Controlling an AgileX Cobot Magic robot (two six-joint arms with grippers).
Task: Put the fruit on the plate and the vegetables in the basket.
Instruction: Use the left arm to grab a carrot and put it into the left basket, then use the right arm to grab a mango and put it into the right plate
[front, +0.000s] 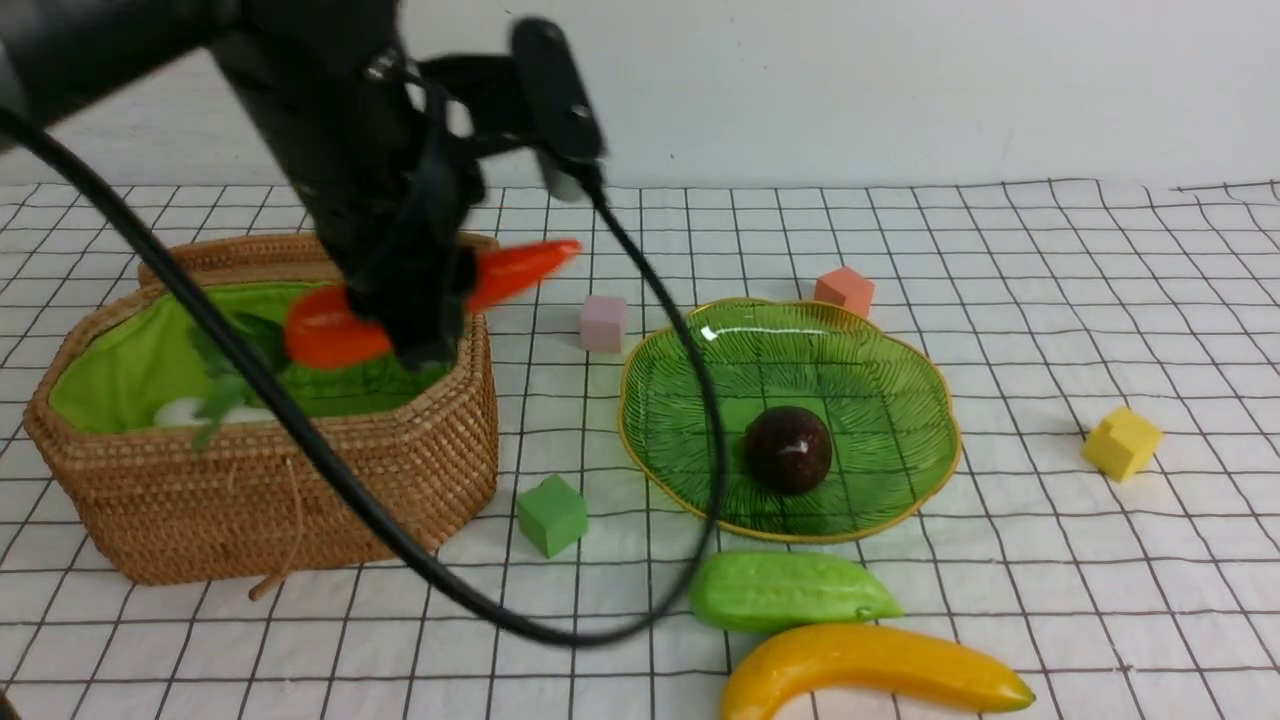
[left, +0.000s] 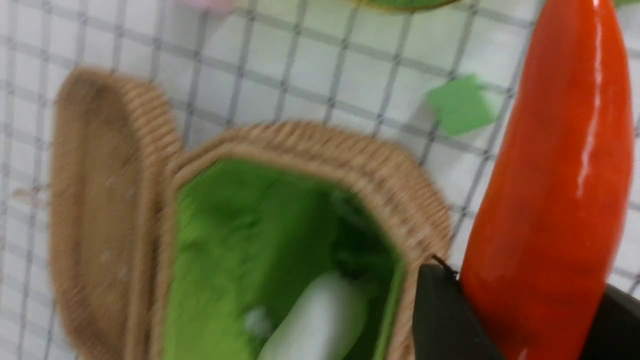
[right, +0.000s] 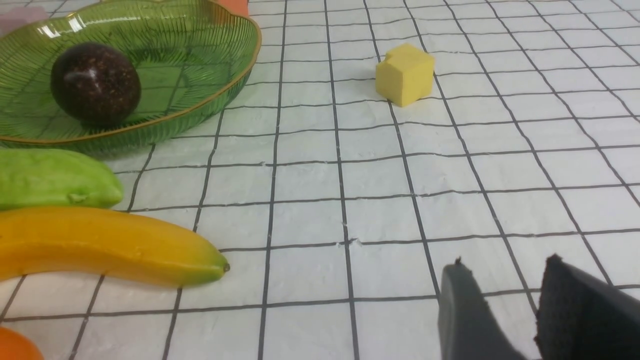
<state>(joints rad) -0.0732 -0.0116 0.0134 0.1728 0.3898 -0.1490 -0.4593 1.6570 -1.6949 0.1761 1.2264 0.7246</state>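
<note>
No legible text, labels, brands or numbers in any view. The cloth on the surface (front: 1100, 300) carries only a plain black grid, which is pattern and not markings.

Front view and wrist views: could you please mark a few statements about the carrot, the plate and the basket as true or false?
1. The left gripper grips the carrot. True.
2. The plate holds nothing. False: a dark fruit lies on it.
3. The cucumber is in the basket. False: it lies on the table in front of the plate, beside the banana.
4. A radish lies in the basket. True.
5. The right gripper holds the banana. False: its jaws stand apart with nothing between them.
</note>
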